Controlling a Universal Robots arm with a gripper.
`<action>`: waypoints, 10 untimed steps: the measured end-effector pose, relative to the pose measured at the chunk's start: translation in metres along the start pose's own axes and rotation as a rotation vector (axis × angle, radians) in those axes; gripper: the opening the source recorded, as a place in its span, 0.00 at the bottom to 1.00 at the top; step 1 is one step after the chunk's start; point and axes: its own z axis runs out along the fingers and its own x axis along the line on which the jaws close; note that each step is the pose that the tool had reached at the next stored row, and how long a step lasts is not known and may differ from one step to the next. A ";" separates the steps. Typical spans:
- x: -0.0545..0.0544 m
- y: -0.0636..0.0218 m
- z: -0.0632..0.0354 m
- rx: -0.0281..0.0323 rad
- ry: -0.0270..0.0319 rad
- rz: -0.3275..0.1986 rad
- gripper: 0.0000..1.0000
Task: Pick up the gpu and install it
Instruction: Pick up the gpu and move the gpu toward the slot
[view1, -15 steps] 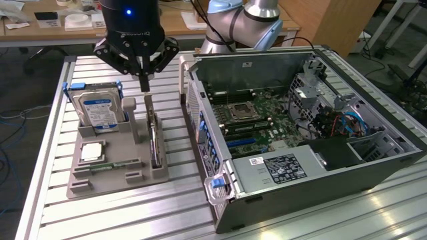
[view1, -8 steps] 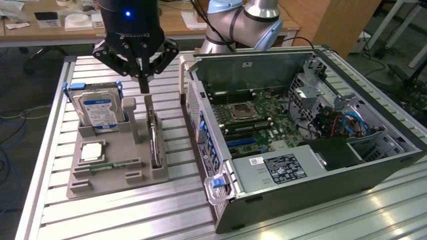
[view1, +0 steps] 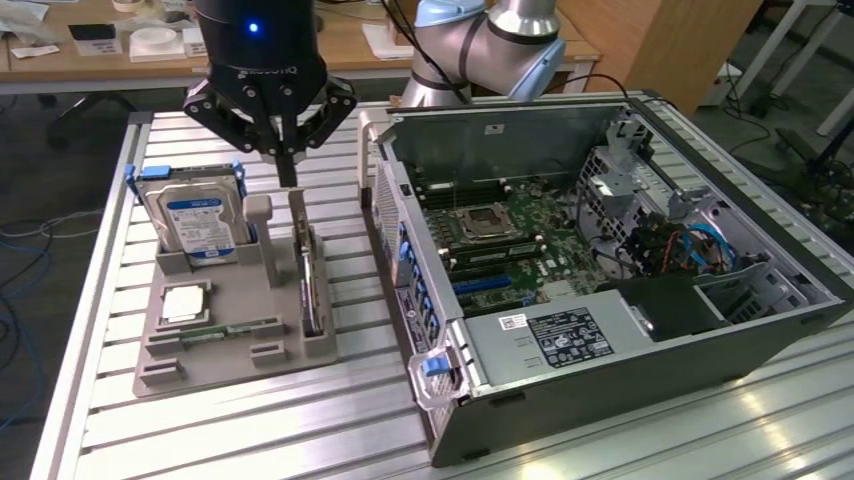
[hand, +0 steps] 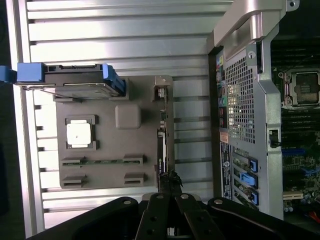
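while upright in the grey moulded holder (view1: 200, 362), the thin dark slab-like gpu (view1: 312, 285); black jaws together above it

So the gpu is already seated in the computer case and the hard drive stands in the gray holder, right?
No: the exterior view shows the gpu standing edge-on in the gray holder, outside the computer case. The hard drive does stand in that holder.

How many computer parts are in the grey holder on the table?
4: the hard drive standing upright, the processor lying flat, the memory stick slotted beside it, the gpu on edge, nearest the computer case.
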 end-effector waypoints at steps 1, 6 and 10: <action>0.000 0.0000 0.0000 0.0000 0.0000 0.000 0.11; 0.000 0.0000 0.0000 0.0000 0.0000 0.000 0.11; 0.000 0.0000 0.0000 0.0000 0.0000 0.000 0.11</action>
